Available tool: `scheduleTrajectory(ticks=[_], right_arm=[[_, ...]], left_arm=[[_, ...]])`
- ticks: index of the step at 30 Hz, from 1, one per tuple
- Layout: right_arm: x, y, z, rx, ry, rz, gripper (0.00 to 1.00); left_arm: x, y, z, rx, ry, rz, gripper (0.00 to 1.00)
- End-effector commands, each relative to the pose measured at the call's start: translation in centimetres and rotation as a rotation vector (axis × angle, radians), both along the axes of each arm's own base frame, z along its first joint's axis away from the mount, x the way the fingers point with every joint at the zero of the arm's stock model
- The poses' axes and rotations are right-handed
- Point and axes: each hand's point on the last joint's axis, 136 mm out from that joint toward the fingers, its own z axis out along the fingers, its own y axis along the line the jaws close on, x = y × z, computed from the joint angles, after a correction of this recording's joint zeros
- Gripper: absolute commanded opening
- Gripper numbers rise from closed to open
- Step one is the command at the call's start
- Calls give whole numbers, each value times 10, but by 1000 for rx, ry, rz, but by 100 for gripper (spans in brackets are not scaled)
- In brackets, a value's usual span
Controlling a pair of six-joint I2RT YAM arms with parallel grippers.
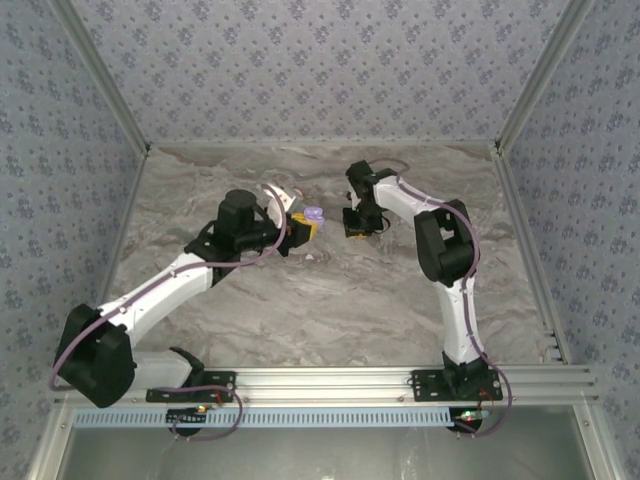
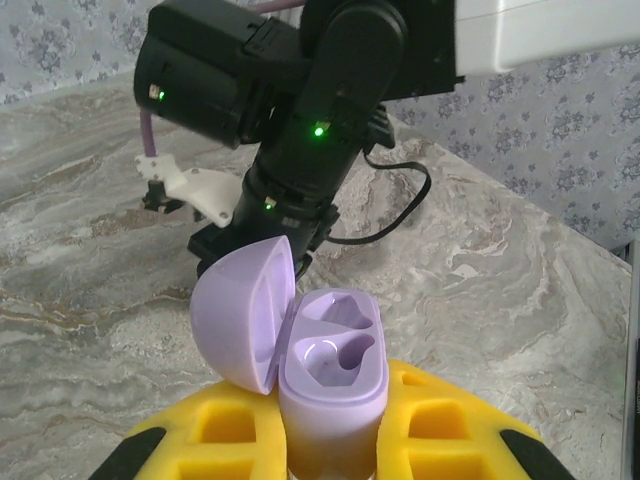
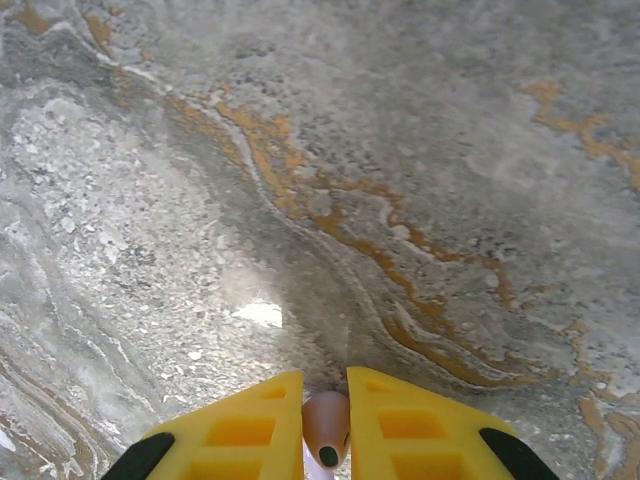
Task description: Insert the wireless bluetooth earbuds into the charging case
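My left gripper point(image 2: 333, 440) is shut on a lilac charging case point(image 2: 333, 365), held upright with its lid point(image 2: 240, 312) swung open to the left; both moulded wells are empty. From above, the case point(image 1: 314, 215) sits at the left gripper point(image 1: 305, 226), mid-table. My right gripper point(image 3: 326, 425) is shut on a small pale pink earbud point(image 3: 326, 422), pinched between the yellow fingers point(image 3: 245, 430) just over the marble tabletop. In the top view the right gripper point(image 1: 356, 226) hangs a short way right of the case.
The marble table point(image 1: 330, 300) is walled by patterned panels at the back and sides, with an aluminium rail point(image 1: 330, 380) along the near edge. In the left wrist view the right arm's black wrist point(image 2: 290, 110) looms close behind the case.
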Motion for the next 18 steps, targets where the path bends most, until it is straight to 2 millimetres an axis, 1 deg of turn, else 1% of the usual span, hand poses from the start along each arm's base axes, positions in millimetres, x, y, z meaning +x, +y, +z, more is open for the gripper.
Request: scheduleTrajectory(ticks=[1, 7, 18], right_arm=[[2, -4, 17, 63, -16, -42, 15], [5, -14, 26, 141, -30, -91, 15], [7, -23, 53, 293, -88, -145, 15]], left_arm=[[6, -7, 19, -45, -31, 0, 8], [12, -12, 10, -56, -12, 5, 8], [29, -17, -10, -68, 10, 55, 9]])
